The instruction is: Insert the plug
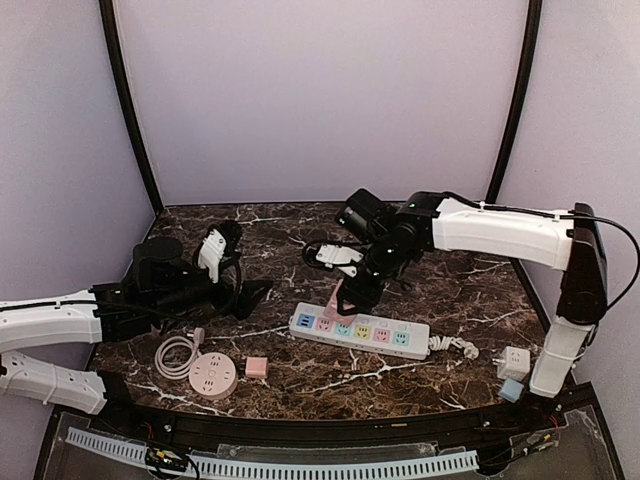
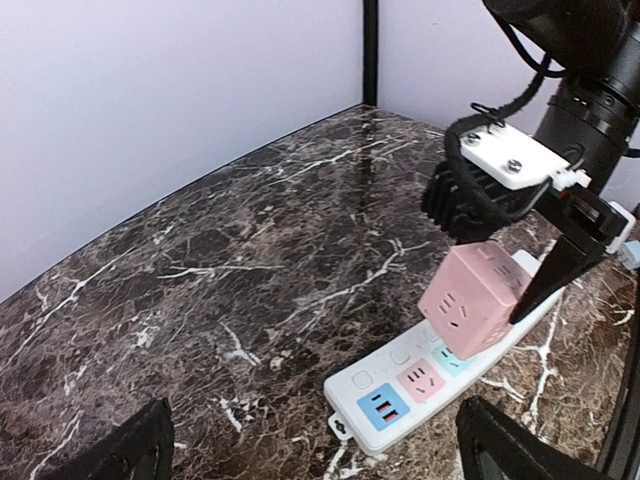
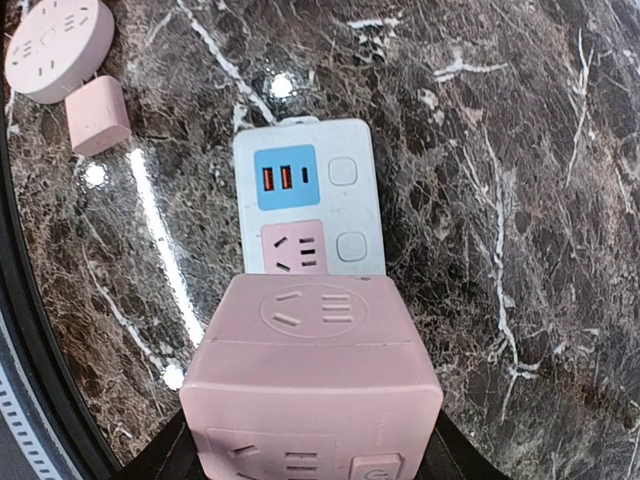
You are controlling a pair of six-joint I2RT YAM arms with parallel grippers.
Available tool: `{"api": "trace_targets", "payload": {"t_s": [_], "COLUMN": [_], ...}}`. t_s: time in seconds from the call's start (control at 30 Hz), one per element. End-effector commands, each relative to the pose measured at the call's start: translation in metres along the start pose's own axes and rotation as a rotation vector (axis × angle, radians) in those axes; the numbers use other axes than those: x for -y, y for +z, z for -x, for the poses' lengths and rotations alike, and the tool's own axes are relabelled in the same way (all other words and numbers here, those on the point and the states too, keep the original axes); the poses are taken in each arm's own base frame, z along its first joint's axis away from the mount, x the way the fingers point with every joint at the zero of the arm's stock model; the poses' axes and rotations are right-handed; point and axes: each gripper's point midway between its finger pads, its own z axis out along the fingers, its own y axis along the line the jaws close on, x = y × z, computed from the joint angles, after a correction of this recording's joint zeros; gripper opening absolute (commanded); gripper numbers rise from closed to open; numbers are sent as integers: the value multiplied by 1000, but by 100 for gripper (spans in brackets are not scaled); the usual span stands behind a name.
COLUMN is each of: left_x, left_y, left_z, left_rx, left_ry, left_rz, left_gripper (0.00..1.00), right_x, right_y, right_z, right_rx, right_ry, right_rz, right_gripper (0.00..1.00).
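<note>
- Dark marble tabletop with white veins carries a white power strip; lavender walls and black corner poles enclose it.
- Right claw is closed around the pink cube plug, which is tilted just over the strip's sockets beyond its pink one.
- Left claw, spread wide and empty, hangs left of the strip.

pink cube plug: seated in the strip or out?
Out. The pink cube plug hangs tilted in the right hand above the power strip; whether its prongs touch, cannot tell.
</note>
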Motion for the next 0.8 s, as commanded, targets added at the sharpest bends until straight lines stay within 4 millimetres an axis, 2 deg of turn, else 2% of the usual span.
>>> {"api": "trace_targets", "payload": {"t_s": [0.0,0.27,0.47,0.6,0.77], "left_x": [-35,-61,-86,-100,-106], "left_y": [-2,-17,-22,-24,-24], "left_z": [-16,-23,-35,-44,-50], "left_rx": [-33,-4,-19,-33,-38], "left_ry": [-47,-65,-85,-122,-150], "left_rz": [204,352,469,502,500], "left_gripper": [99,99,99,99,99], "right_x": [12,16,18,19,19], "right_y": [-1,3,3,7,9], "right_z": [-9,-15,-13,-13,-10], "right_rx": [-97,-162,-171,-189,-196], "right_ry": [35,49,55,59,52], "right_rz": [-49,-61,-72,-74,-87], "right_gripper": [12,12,12,12,11]}}
